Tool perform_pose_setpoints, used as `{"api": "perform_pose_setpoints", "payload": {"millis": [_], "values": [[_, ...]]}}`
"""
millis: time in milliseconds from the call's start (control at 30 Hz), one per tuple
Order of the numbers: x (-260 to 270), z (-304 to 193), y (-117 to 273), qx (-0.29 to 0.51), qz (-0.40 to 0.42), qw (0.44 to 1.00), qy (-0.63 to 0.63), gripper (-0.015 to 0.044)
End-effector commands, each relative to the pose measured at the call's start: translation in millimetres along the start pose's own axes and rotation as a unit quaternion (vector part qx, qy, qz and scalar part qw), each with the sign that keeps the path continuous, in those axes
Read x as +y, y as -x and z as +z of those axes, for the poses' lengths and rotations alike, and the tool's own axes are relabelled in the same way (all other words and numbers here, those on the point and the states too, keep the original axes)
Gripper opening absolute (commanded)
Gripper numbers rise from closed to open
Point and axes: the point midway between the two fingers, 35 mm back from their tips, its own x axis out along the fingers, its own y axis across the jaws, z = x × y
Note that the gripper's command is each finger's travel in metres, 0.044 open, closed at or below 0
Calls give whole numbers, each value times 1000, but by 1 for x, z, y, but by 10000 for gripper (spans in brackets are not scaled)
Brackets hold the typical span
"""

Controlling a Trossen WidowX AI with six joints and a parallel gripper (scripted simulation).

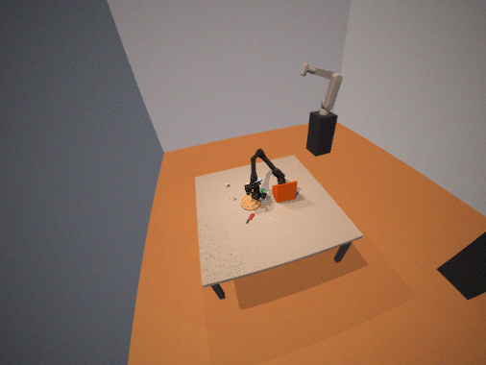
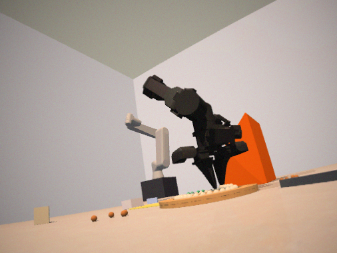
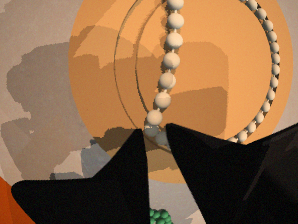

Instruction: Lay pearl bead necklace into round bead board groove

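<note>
The round bead board [image 1: 245, 206] [image 2: 206, 202] [image 3: 200, 30] is light orange-brown with a ring groove. The pearl bead necklace [image 2: 230, 187] [image 3: 171, 60] is on it. In the wrist view its right run follows the groove's curve, while another run crosses the board inside the groove's left side. The left stretch of groove shows bare. My gripper [image 2: 218, 187] [image 3: 153, 132] is slightly open, its tips low over the board's edge nearest the arm. A few pearls show between and just beyond the tips, apparently not pinched. The fingers hide part of the necklace.
An orange block [image 1: 285, 192] [image 2: 250, 150] stands close beside the board. Green beads [image 3: 160, 216] lie beyond the board's edge, under the fingers. A red and dark tool [image 1: 250, 218], small brown balls [image 2: 111, 214] and a tan block [image 2: 41, 215] are on the table [image 1: 288, 240].
</note>
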Motion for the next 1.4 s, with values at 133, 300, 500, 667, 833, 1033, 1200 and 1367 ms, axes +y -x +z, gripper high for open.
{"api": "perform_pose_setpoints", "payload": {"millis": [133, 300, 500, 667, 833, 1033, 1200, 1367], "values": [[-1, 0, 1, 0, -1, 1000, 0, 289], [1, 0, 6, 2, 1, 1000, 3, 420], [1, -1, 6, 2, 1, 1000, 4, 440], [1, -1, 6, 2, 1, 1000, 4, 440], [1, -1, 6, 2, 1, 1000, 4, 440], [1, 1, 10, 2, 1, 1000, -18, 387], [-1, 10, 34, 1, 1, 985, -174, 256], [-2, 11, 38, 1, 1, 981, -195, 125]]}}
